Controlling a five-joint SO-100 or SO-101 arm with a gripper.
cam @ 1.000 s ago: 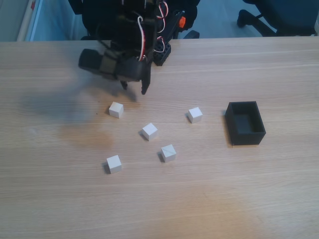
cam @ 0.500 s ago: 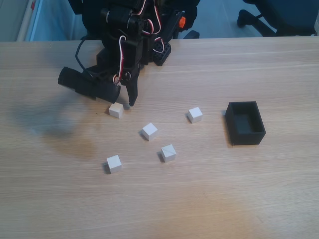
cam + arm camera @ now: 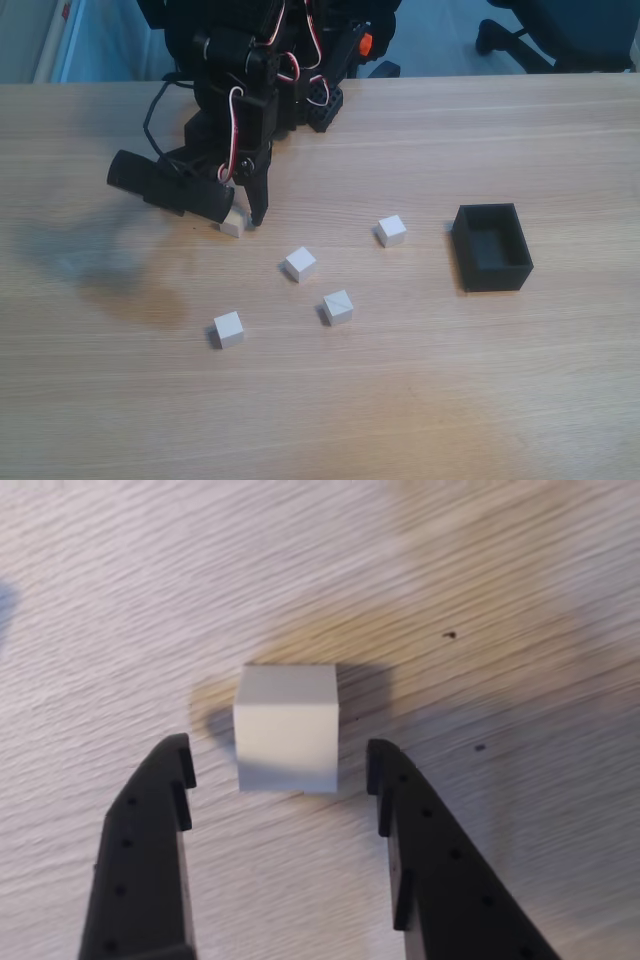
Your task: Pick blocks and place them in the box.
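Several small white blocks lie on the wooden table. My black gripper has come down over the far-left block, which is partly hidden by the arm. In the wrist view that block sits on the table at the tips of my open gripper, with a small gap to each finger. Other blocks lie at the middle, to the right, lower middle and lower left. The black open-topped box stands at the right, with nothing inside.
The arm's base with red and white wires stands at the table's far edge. A dark chair base is on the floor beyond the table. A dark speck marks the wood.
The gripper has swung left and down from above the table to the far-left block, now straddling it. The blocks and box have not moved.
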